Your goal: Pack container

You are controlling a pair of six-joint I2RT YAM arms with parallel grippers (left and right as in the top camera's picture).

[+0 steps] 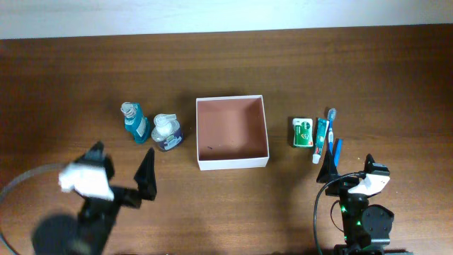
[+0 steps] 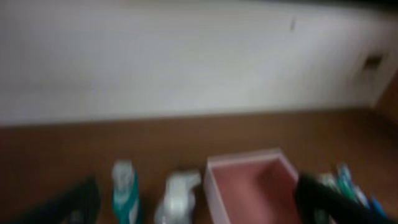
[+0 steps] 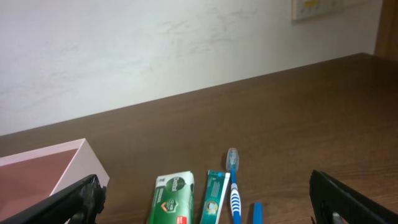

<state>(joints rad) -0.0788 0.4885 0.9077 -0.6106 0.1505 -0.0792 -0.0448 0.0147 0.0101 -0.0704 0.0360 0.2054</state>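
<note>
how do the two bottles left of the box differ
The teal bottle is slim with a clear cap; the blue bottle is squatter with a white top. The teal bottle stands farther from the box; the blue bottle is nearer it. Both stand upright outside it.

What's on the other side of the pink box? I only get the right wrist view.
Observer: Two bottles, a teal bottle and a white-topped bottle, stand close to the box on its left.
Operator: Is anything inside the box?
Observer: No. Overhead shows its whole floor bare, bar a tiny speck.
Operator: Where's the other arm?
Observer: The left arm is at the table's near side, in front of the bottles, with its jaws open and empty.
</note>
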